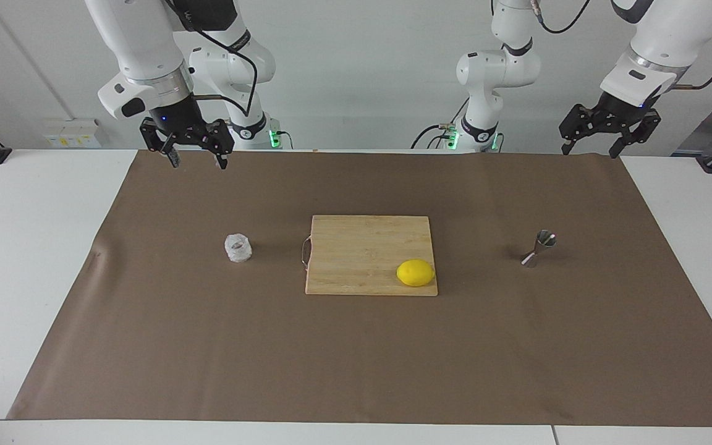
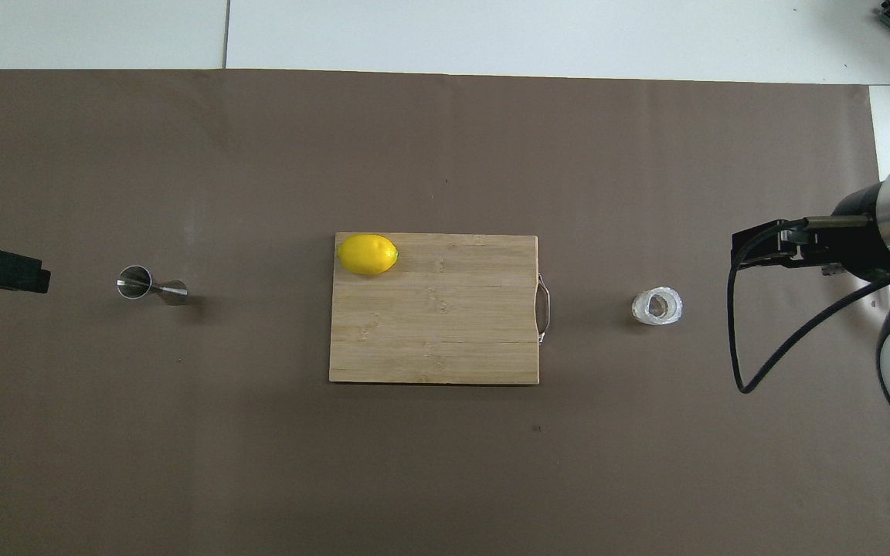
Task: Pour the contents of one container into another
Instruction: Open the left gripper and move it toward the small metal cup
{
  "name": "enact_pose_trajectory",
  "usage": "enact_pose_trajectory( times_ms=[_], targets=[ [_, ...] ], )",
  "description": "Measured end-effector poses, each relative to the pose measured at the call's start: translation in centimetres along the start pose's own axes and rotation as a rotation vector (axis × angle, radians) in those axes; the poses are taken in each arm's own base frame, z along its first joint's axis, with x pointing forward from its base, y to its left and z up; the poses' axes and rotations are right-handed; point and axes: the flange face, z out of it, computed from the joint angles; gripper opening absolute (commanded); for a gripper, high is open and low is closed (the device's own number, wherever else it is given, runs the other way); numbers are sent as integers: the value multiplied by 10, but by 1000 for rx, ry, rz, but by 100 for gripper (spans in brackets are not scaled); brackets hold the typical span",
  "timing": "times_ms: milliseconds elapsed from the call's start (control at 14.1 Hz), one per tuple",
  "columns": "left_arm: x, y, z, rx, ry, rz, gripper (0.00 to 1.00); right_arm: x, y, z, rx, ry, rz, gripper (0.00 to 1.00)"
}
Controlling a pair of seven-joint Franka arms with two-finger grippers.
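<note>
The container, a small squat clear glass cup (image 1: pixel 238 248) (image 2: pixel 657 306) with a faceted wall, stands on the brown mat toward the right arm's end. The other container, a steel hourglass jigger (image 1: pixel 538 248) (image 2: pixel 147 284), stands upright toward the left arm's end. My right gripper (image 1: pixel 199 162) (image 2: pixel 754 245) hangs open and empty, high over the mat at its own end, well apart from the glass. My left gripper (image 1: pixel 591 151) (image 2: pixel 20 272) also hangs open and empty over the mat's edge at its end, well clear of the jigger.
A wooden cutting board (image 1: pixel 362 247) (image 2: pixel 445 324) with a wire handle lies mid-table between the two containers. A yellow lemon (image 1: pixel 416 272) (image 2: pixel 368 254) rests on its corner. The brown mat (image 1: pixel 356 358) (image 2: pixel 445 479) covers most of the white table.
</note>
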Motion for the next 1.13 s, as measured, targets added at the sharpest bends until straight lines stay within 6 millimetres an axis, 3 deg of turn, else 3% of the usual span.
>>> enact_pose_trajectory(
  times_ms=[425, 851, 1134],
  targets=[
    [0, 0, 0, 0, 0, 0, 100, 4, 29, 0, -1, -4, 56, 100],
    [-1, 1, 1, -1, -7, -4, 100, 0, 24, 2, -25, -32, 42, 100],
    [-3, -2, 2, -2, -22, -115, 100, -2, 21, 2, -36, -38, 35, 100]
  ],
)
